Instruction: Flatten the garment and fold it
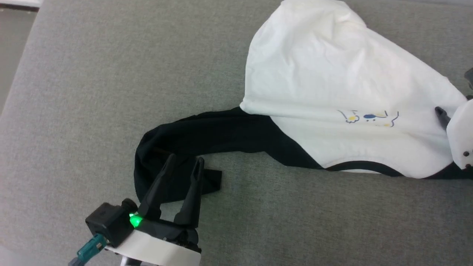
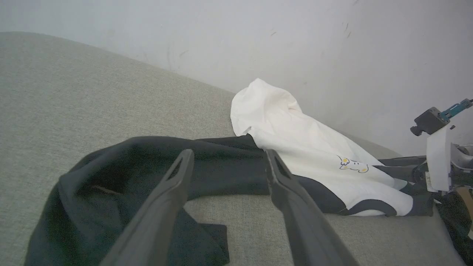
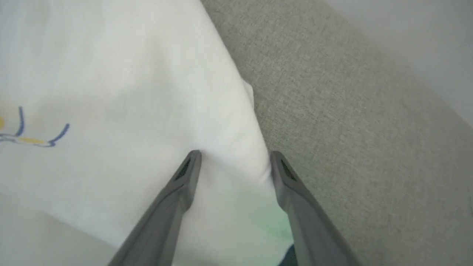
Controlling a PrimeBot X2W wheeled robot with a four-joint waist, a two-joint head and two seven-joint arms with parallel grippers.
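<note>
Left gripper, jaws spread, tilted over the black sleeve of the garment; right gripper, jaws spread, above its white edge.

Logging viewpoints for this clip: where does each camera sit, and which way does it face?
Head view: on the head, looking down at the shirt on the grey surface; left gripper open at lower left, over the black sleeve.
Left wrist view: looks along its own fingers across the sleeve toward the wall.
Right wrist view: looks down past the right gripper, open, onto the shirt's edge.
Shared: the chest print, in all three.
</note>
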